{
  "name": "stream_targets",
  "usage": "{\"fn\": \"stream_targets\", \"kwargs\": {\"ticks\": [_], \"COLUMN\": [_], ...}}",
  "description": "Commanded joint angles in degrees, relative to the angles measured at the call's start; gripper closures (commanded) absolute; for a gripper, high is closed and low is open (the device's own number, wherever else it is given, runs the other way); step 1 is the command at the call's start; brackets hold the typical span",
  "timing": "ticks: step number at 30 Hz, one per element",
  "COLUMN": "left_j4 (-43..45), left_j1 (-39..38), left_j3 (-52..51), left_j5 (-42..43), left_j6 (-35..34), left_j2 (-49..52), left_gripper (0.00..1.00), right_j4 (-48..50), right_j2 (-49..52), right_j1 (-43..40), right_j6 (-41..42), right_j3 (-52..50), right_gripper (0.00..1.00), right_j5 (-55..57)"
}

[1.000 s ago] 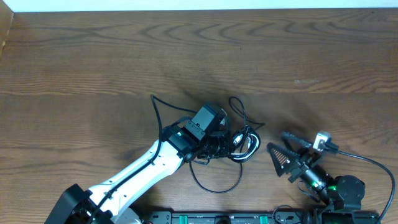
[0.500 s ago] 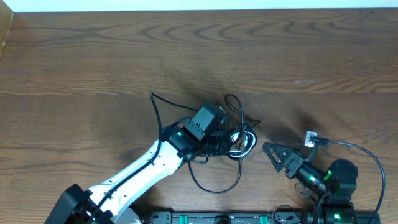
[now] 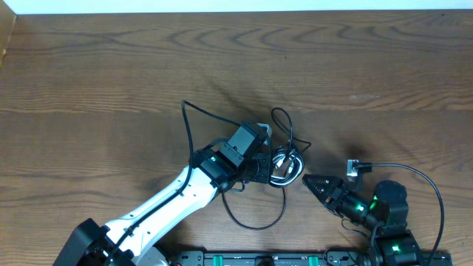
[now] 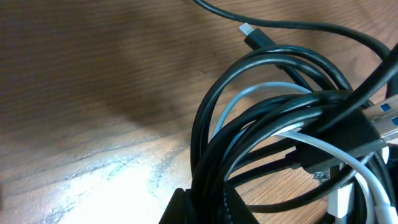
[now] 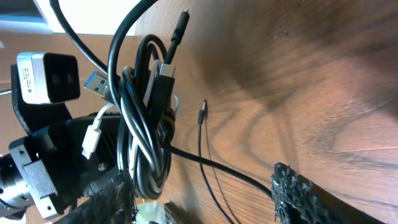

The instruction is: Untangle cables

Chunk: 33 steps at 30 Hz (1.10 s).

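Wood-grain desk (image 3: 111, 74): the cables (image 3: 284, 159), black strands plus one white, sit as a knotted coil about midway along its length. They lie closer to the near edge than the far one, and a black loop trails toward the near edge. My left pincer (image 3: 264, 168) is clamped on the coil from its left side; my right pincer (image 3: 310, 182) points at the coil from the right, just beside it, fingers apart and gripping nothing.

Even overhead light; glare patch on table (image 4: 124, 186); near cables (image 4: 249, 124) soft.
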Motion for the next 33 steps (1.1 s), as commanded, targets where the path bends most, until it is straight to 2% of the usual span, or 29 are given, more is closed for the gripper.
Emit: {"fn": "stream_targets", "kwargs": {"ticks": [1,5,8,9,12,16,17,23,33], "left_j4": [0.7,1.3,2.8,3.4,4.9,6.9,7.6,10.1,9.9], "left_j1": [-1.0,-3.6,-5.6,-6.2,-7.4,-7.3,-7.3,-7.3,-2.8], "left_j3": [0.9,0.9,0.9,0.9,0.9,0.9,0.9,0.9,0.9], "left_j5": [1.0,0.7,0.5,0.5,1.2,7.6,8.9,11.1,9.9], "left_j6": [1.4,3.0,3.3,3.3,3.3,3.3,3.3,2.9,2.9], "left_j2": [-0.1,-0.1,-0.1,-0.1,-0.3,-2.2,-3.0,-12.2,-23.2], "left_gripper": [0.93,0.93,0.93,0.93,0.92,0.93,0.93,0.93,0.92], "right_j4": [2.0,7.0,6.4,5.3,1.6,-0.8,-0.9,-6.1,-6.1], "right_j2": [0.0,0.0,0.0,0.0,0.2,0.2,0.2,0.3,3.4], "right_j1": [3.1,6.8,9.1,10.0,12.2,13.2,13.2,13.2,13.2], "right_j6": [4.6,6.8,7.4,7.5,7.5,7.4,7.2,4.3,3.3], "right_j3": [1.1,1.1,1.1,1.1,1.1,1.0,1.0,1.0,1.0], "right_gripper": [0.33,0.29,0.36,0.4,0.66,0.96,0.99,0.99,0.99], "right_j5": [5.8,8.0,11.4,13.1,17.8,19.5,19.5,24.5,27.9]}}
